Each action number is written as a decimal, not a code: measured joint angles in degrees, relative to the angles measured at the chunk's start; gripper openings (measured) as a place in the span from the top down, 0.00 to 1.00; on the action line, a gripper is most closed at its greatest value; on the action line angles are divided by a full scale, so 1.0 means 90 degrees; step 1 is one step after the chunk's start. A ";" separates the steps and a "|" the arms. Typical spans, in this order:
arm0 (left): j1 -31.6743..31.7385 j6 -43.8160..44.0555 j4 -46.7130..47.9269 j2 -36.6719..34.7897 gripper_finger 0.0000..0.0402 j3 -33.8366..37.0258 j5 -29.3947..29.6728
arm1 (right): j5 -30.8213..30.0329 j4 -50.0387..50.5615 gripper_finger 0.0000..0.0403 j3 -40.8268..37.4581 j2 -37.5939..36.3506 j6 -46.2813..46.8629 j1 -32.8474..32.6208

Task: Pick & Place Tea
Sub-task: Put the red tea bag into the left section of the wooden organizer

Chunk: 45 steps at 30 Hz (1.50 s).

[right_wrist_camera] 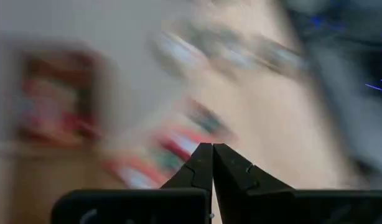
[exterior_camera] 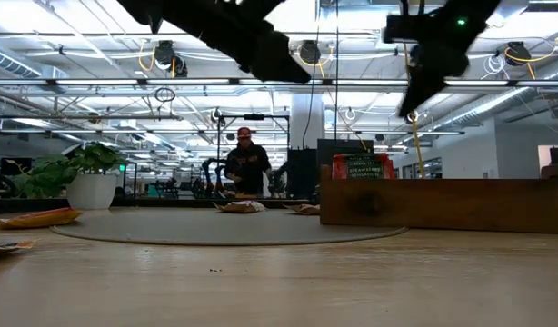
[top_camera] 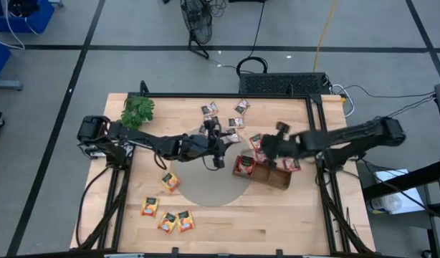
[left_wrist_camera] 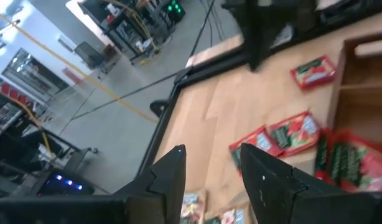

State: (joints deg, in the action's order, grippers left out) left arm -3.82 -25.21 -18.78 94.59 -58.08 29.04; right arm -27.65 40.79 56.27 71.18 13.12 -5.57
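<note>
Tea sachets lie flat over the wooden table (top_camera: 277, 222): grey-white ones (top_camera: 209, 109) at the far side, orange ones (top_camera: 168, 221) near the front left, red ones (top_camera: 256, 140) beside the brown tray (top_camera: 274, 178). One red sachet (top_camera: 244, 166) sits in the tray's left compartment and stands upright there in the low view (exterior_camera: 363, 168). My left gripper (top_camera: 220, 152) hangs above the table's middle, open, with nothing between its fingers (left_wrist_camera: 213, 168). My right gripper (top_camera: 263, 148) hangs above the red sachets by the tray, shut and empty (right_wrist_camera: 211, 152).
A green leafy plant in a white pot stands at the far left corner. A grey round mat (top_camera: 209, 188) covers the table's middle. The black frame rail (top_camera: 227, 96) runs along the far edge. A person (exterior_camera: 246, 168) stands in the room beyond the table.
</note>
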 joint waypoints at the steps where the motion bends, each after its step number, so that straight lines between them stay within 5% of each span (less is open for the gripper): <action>1: 0.0036 0.0000 0.0041 0.0000 0.61 0.0000 0.0000 | 0.0569 -0.0751 1.00 -0.0202 -0.0129 -0.0379 0.0314; 4: 0.0117 0.0007 0.0084 0.0000 0.61 0.0000 -0.0058 | 0.1811 -0.1670 0.94 -0.0584 -0.0221 -0.0828 0.1193; 14: 0.0440 0.0051 0.0122 0.0000 0.61 0.0000 -0.0398 | 0.1934 -0.1063 0.38 -0.0716 0.1395 -0.0669 0.2527; 20: 0.0624 0.0270 0.0140 0.0000 0.61 0.0000 -0.0434 | 0.2366 -0.1097 0.24 -0.0560 0.2317 -0.0438 0.2614; 23: 0.0705 0.0345 0.0159 0.0000 0.61 0.0000 -0.0565 | 0.2935 -0.1105 0.25 -0.0484 0.2574 -0.0136 0.2674; 39: 0.0756 0.0530 0.0267 0.0000 0.61 0.0000 -0.0794 | 0.2681 -0.1493 0.56 -0.0486 0.2709 0.0258 0.2827; 45: 0.0756 0.0561 0.0267 0.0000 0.61 0.0000 -0.0794 | 0.1328 -0.1141 0.83 -0.0486 0.2730 -0.0092 0.2825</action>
State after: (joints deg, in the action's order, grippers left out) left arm 2.98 -20.16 -16.38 94.59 -58.08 21.89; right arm -15.70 30.52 51.90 95.75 12.29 19.85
